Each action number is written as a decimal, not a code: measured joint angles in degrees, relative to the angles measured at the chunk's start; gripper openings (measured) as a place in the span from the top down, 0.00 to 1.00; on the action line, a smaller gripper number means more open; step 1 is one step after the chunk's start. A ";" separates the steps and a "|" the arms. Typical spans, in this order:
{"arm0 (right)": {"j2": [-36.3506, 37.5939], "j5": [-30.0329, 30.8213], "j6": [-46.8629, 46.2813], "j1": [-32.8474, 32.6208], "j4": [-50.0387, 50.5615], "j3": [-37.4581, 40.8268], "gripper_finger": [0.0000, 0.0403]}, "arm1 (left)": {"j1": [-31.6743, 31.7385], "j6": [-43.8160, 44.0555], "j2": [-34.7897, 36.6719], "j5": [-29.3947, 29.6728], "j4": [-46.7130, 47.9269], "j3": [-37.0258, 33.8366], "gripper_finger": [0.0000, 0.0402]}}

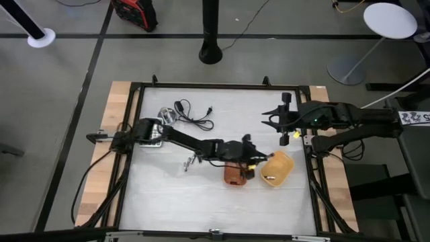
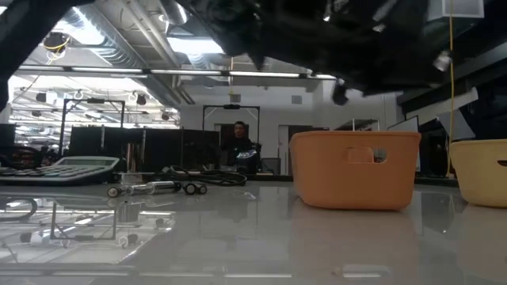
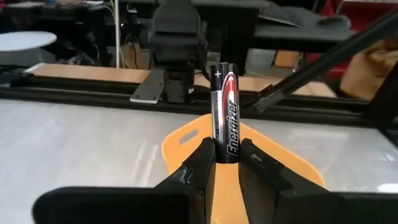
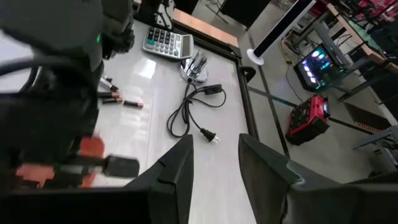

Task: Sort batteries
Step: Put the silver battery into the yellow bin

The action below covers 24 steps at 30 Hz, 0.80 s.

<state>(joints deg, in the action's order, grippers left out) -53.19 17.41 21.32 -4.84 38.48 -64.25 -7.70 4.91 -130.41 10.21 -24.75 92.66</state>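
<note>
Right then, your left arm reached from the table's left edge across to the middle, elbow low, with its left gripper [image 3: 227,163] poised over the yellow tray's left edge. Its fingers [image 3: 198,163] were clamped on one battery [image 3: 224,112], held upright with the plus end on top, above the tray's rim. Loose batteries [image 1: 189,162] lay in a small cluster on the table [image 1: 201,202], left of the tray and beside the arm's forearm. You had the yellow tray [image 1: 277,169] just to the right of the orange one. Your right arm came in from the right edge, and its right gripper [image 4: 214,163] hung with fingers apart, above the table's far right part. Farther back lay the cable [image 1: 193,115] and the calculator [image 4: 166,42].
</note>
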 joint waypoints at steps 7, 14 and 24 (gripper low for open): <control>-0.33 -0.13 -0.04 0.00 0.72 0.02 0.70 | -0.64 -5.26 -7.60 -4.17 0.65 8.62 0.87; -0.31 -0.48 -0.04 0.00 0.71 0.02 0.70 | -1.75 -9.93 -10.16 -4.21 0.98 10.39 0.87; -0.31 -0.50 -0.04 0.00 0.67 0.02 0.70 | -1.77 -9.53 -10.12 -4.12 1.77 10.45 0.71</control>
<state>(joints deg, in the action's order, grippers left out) -53.49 16.91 21.28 -4.84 39.16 -64.23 -9.47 -4.62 -140.53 6.09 -22.98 103.11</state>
